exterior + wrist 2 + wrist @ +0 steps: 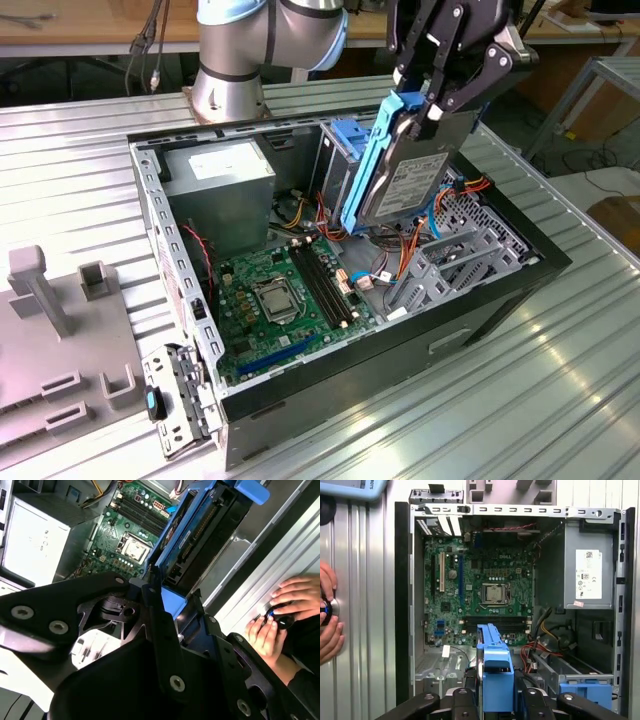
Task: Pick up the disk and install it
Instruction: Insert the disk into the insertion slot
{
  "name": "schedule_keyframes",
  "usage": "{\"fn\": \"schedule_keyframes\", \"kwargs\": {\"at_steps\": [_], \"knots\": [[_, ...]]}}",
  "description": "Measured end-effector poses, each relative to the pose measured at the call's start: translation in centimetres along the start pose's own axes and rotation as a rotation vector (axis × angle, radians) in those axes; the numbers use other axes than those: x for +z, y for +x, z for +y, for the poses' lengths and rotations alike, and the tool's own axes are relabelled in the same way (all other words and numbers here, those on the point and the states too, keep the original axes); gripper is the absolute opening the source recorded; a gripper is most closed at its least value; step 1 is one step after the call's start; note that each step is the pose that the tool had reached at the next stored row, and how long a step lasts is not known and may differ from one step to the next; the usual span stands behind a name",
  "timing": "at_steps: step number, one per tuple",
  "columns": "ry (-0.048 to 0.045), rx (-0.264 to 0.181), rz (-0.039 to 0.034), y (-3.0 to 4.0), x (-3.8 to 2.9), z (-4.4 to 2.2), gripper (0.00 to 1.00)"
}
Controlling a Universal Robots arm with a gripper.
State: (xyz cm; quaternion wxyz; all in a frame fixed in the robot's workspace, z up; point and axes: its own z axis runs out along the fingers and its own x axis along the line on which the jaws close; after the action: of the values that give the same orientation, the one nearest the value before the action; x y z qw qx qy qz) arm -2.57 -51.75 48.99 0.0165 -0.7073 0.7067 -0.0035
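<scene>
Item, as I see it: gripper [431, 106] clamped on the disk [408, 180]. Disk steeply tilted above the open computer case [470, 335], near the blue bracket [343, 138]. Case on the counter [560, 400].

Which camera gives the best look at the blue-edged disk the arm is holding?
The exterior view: the disk shows its grey face and blue frame, tilted in the gripper over the open computer case. The second wrist view sees it lengthwise; the first wrist view, end-on.

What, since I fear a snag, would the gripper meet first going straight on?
The gripper, shut on the disk, would probably push it into the cables below; depth is unclear.
</scene>
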Motion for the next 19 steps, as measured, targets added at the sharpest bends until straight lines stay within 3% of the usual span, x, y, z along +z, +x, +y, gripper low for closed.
{"fn": "schedule_keyframes", "kwargs": {"at_steps": [3,9,19], "knots": [[-0.0001,0.001,0.0001,0.12,0.15,-0.71,0.37],[0.0000,0.004,0.0002,0.54,0.36,-1.45,0.37],[0.0001,0.007,0.0003,1.70,1.02,-3.78,0.37]]}}
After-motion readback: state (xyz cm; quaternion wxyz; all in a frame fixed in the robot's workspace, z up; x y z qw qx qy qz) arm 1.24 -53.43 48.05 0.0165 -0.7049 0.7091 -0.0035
